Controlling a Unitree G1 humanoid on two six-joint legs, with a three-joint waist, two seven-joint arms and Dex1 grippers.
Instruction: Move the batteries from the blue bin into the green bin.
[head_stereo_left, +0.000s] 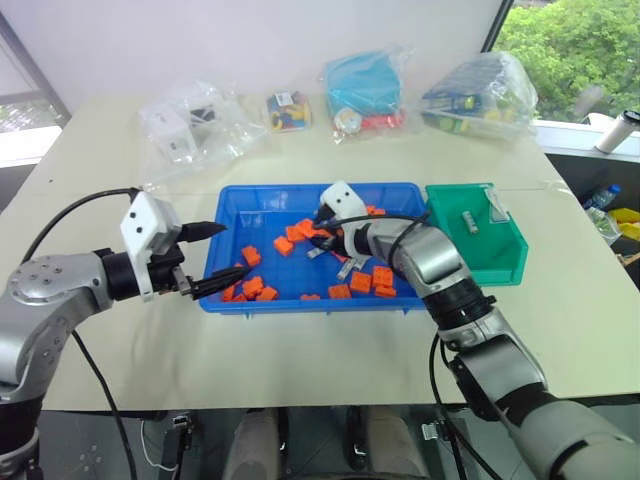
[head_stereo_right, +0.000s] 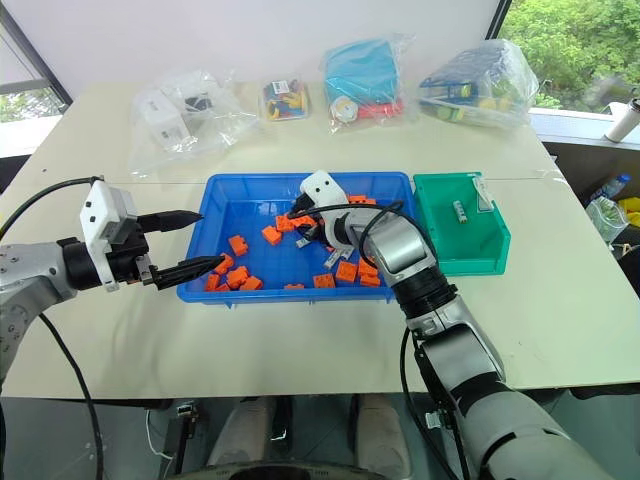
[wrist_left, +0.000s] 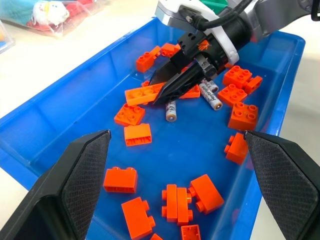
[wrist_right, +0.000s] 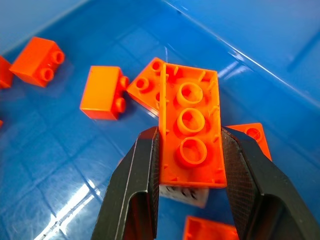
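Note:
The blue bin (head_stereo_left: 300, 305) sits mid-table, strewn with orange bricks. Three batteries (wrist_left: 171, 110) (wrist_left: 210, 95) lie on its floor near the right gripper. My right gripper (wrist_right: 190, 135) reaches into the bin and is shut on a long orange brick (wrist_right: 191, 125), held underside up; part of a battery (wrist_right: 182, 194) shows beneath it. My left gripper (head_stereo_left: 212, 257) hovers open at the bin's left rim, holding nothing. The green bin (head_stereo_left: 480, 250) stands against the blue bin's right side with one battery (head_stereo_left: 467, 222) in it.
Several plastic bags line the table's far side: white items (head_stereo_left: 185, 125), small coloured parts (head_stereo_left: 288, 110), a teal box (head_stereo_left: 362, 85) and a mixed bag (head_stereo_left: 480, 95). Bare tabletop lies in front of both bins.

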